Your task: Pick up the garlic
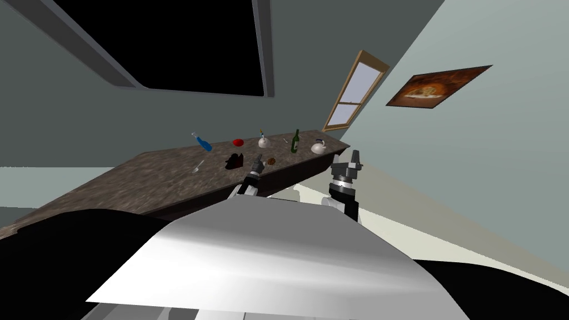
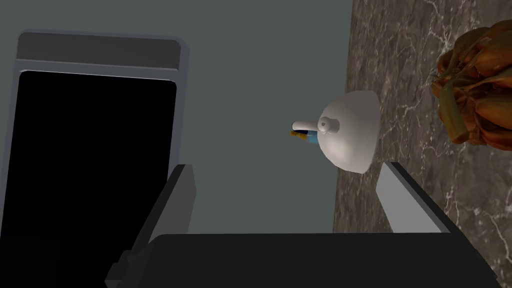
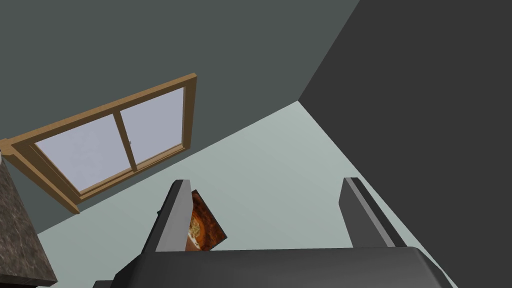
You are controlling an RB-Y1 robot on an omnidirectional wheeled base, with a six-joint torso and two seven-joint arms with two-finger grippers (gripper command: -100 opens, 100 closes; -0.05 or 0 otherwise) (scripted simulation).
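Over the front edge of the counter (image 1: 139, 178) you've got the left gripper (image 2: 287, 167) with its fingers spread wide and nothing between them. Near one finger, not touching, sits the garlic (image 2: 475, 85), a brown-orange bulb with lobed cloves and dull green strips down its side. Ahead stands a white domed pot (image 2: 350, 131). Towards the front edge, the green bottle (image 1: 295, 141) has a pale label, too small to read. Your right gripper (image 1: 349, 158) is raised off the counter's end, fingers apart.
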